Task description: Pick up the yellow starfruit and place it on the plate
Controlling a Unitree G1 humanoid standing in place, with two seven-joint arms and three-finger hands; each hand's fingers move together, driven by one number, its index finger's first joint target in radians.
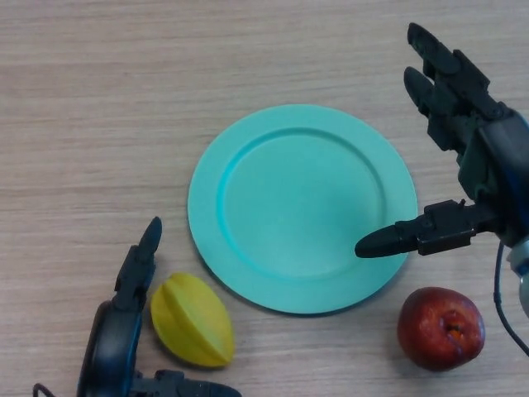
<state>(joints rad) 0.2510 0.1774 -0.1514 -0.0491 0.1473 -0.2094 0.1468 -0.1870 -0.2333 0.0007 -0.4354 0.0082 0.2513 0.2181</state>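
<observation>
A yellow ribbed starfruit (192,320) lies on the wooden table, just off the lower left rim of the teal plate (248,190). My left hand (116,331) is at the bottom left, open, with fingers along the fruit's left side and the thumb below it; contact is not clear. My right hand (475,157) hovers open at the plate's right edge, fingers straight and pointing away, thumb reaching over the rim. The plate holds nothing.
A dark red apple (440,327) rests on the table at the lower right, below my right hand and just clear of the plate.
</observation>
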